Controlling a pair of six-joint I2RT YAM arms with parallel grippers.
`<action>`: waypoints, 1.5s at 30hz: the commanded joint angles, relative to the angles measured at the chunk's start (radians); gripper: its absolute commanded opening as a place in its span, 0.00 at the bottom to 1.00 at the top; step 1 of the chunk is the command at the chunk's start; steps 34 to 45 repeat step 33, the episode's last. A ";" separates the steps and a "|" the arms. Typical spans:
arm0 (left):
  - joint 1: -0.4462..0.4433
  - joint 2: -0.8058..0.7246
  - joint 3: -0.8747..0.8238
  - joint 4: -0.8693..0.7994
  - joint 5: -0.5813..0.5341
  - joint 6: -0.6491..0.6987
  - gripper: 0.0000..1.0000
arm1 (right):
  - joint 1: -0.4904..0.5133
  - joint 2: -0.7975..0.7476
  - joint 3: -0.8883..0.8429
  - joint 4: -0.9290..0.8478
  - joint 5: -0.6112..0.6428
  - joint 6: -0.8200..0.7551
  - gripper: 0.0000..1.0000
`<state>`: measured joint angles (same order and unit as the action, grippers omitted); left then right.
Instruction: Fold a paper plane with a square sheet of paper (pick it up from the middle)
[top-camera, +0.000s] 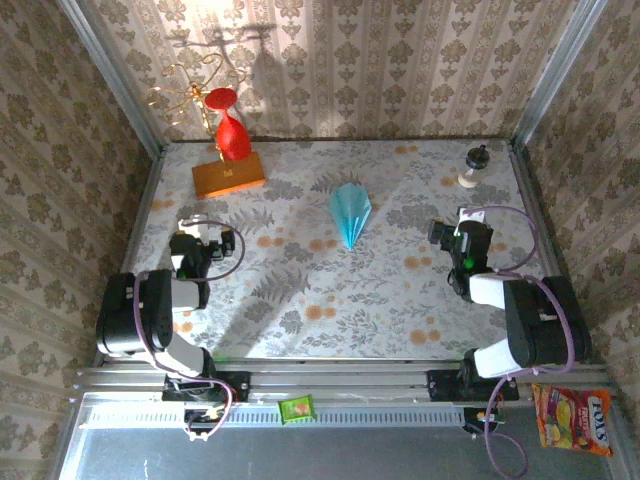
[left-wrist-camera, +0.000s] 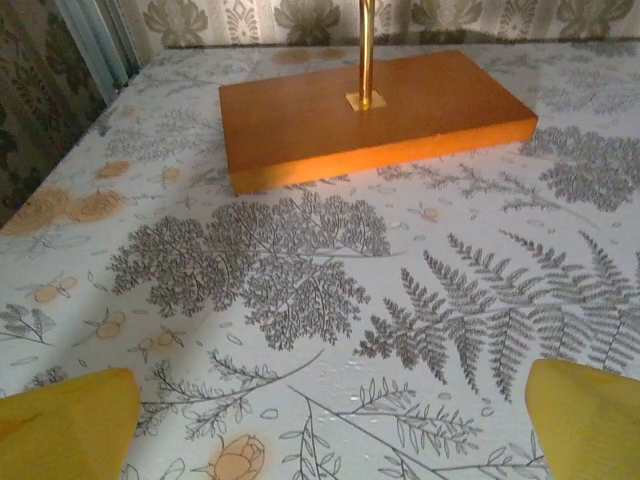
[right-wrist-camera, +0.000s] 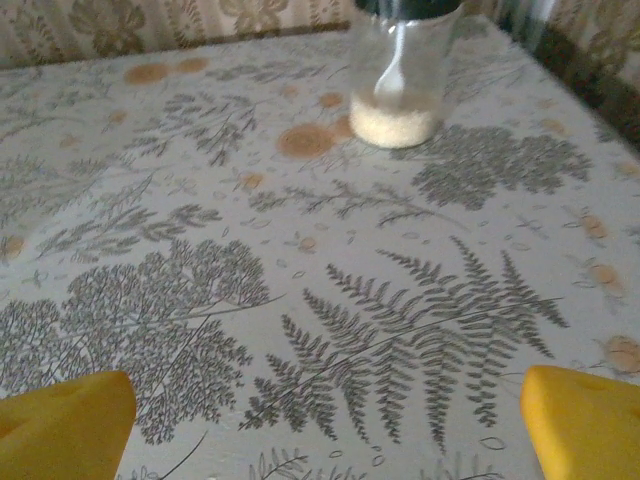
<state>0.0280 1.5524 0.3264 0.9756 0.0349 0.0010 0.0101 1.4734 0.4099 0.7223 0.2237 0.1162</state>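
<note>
The paper plane (top-camera: 351, 211), a slim light-blue dart with a centre crease, lies on the tablecloth at mid-table, its sharp tip toward the near edge. No flat square sheet of paper is in view. My left gripper (top-camera: 187, 240) rests at the left side, well apart from the plane, open, its yellow fingertips (left-wrist-camera: 65, 420) wide over bare cloth. On the right side my right gripper (top-camera: 465, 235) is also open, with yellow fingertips (right-wrist-camera: 580, 425) spread and nothing between them.
An orange rectangular block (top-camera: 229, 175) carrying a brass stand and a red glass (top-camera: 230, 130) sits at the back left, close ahead of the left gripper (left-wrist-camera: 336, 425). A small glass jar (top-camera: 474, 166) with white grains stands back right. A green packet (top-camera: 296, 408) lies on the front rail.
</note>
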 joint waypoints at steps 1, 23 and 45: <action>0.004 0.007 -0.008 0.087 0.020 0.024 1.00 | -0.004 0.049 -0.014 0.146 -0.092 -0.042 1.00; -0.037 0.003 0.075 -0.075 -0.025 0.066 1.00 | 0.012 0.061 0.003 0.125 -0.087 -0.062 1.00; -0.040 0.005 0.076 -0.076 -0.028 0.068 1.00 | 0.012 0.056 -0.006 0.140 -0.089 -0.062 1.00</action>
